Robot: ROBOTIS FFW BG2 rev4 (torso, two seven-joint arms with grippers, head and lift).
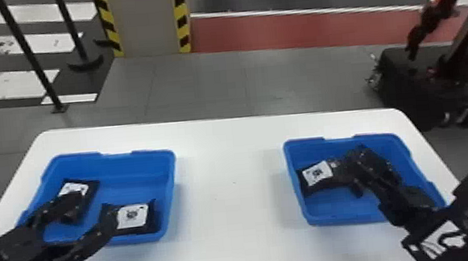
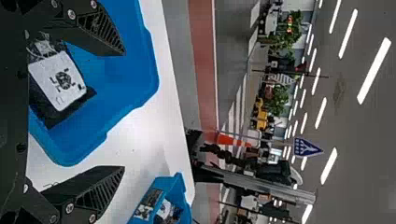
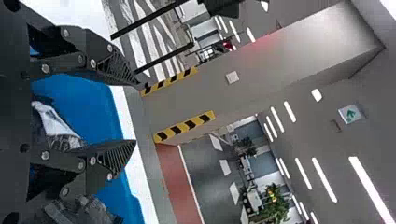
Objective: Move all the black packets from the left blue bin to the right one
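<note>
Surface (image 1: 231, 173), white, with a wide open lane between the two bins; each bin sits close to its own side edge, and a band of white runs beyond both toward the far edge. Left blue bin (image 1: 114, 162): I count two black packets. One (image 1: 93, 189) lies slanted in the left half, partly behind a finger of my left claw; the other (image 1: 151, 218) lies label up in the corner between the near wall and the right wall. Open blue floor behind it, toward the far right corner. Left claw (image 1: 92, 209) comes in over the near rim, fingers wide apart, gripping nothing that I can see; one finger overlaps the slanted packet in my line of sight, the other the left end of the corner packet. In the left wrist view a labelled packet shows between and below the fingers. Right blue bin (image 1: 345, 215): a black packet (image 1: 309, 188) lies along the left wall, label up, with bare floor on its near side. Right claw (image 1: 351, 168) is over this bin, just beside that packet, fingers parted in the right wrist view; whether either touches a packet, I can't tell. More dark wrapping (image 3: 81, 210) shows by the finger on the bin's right side.
</note>
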